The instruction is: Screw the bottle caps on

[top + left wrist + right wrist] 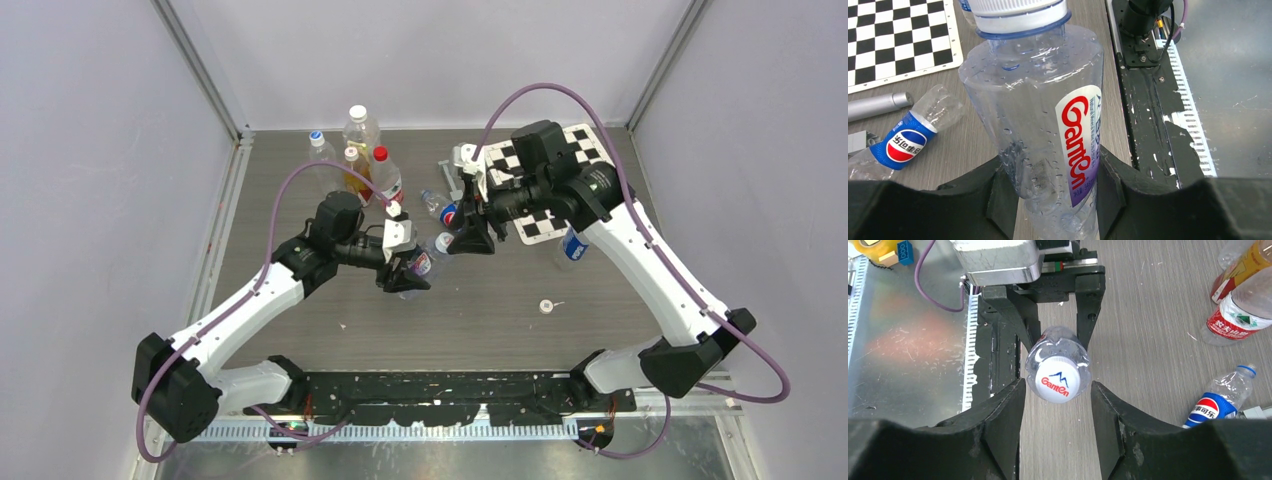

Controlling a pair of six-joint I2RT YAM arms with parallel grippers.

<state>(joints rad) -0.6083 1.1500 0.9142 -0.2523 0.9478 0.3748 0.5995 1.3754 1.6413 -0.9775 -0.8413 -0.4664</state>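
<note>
- Left gripper (1048,200) clenched on bottle (1023,100), frame centre.
- Right gripper (1058,412) astride white cap (1060,380), jaws parted, not touching.
- Risk: off-centre closure may cross-thread the cap.

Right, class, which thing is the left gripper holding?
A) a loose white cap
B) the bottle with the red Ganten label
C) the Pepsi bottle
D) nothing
B: the left gripper is clamped around the body of the Ganten bottle, while the Pepsi bottle lies loose on the table.
</note>
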